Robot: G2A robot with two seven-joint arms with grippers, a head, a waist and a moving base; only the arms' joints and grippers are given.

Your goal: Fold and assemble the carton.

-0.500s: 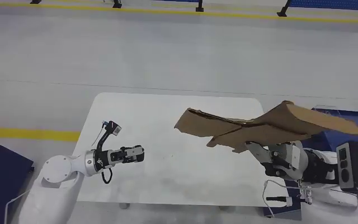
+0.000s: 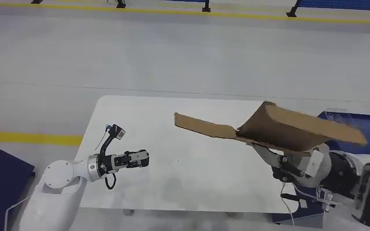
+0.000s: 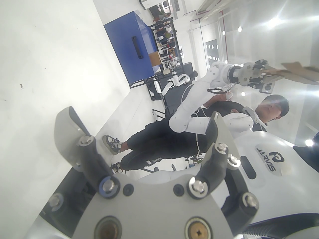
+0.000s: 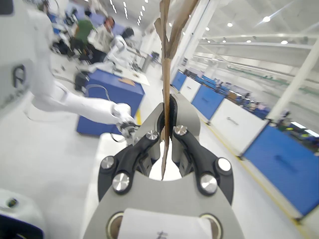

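Observation:
The brown cardboard carton point(image 2: 277, 130), still a flat blank with bent flaps, hangs in the air over the right side of the white table point(image 2: 173, 167). My right gripper point(image 2: 276, 155) is shut on its lower edge; in the right wrist view the carton point(image 4: 166, 58) runs edge-on between the closed fingers point(image 4: 159, 115). My left gripper point(image 2: 144, 158) hovers well above the table's left part, open and holding nothing, its fingers point(image 3: 72, 123) spread wide. From the left wrist view the carton point(image 3: 296, 72) shows far off in the right gripper point(image 3: 259, 74).
A blue cabinet point(image 3: 132, 50) stands beyond the table's edge. A person point(image 3: 271, 105) in dark trousers stands behind the robot, touching nothing of the task. Blue and white barriers point(image 4: 249, 118) line the hall. Bare table lies between the two arms.
The right gripper has turned and shifted the carton: its near flap now rises higher and the long panel points left over the table. The left arm stays put.

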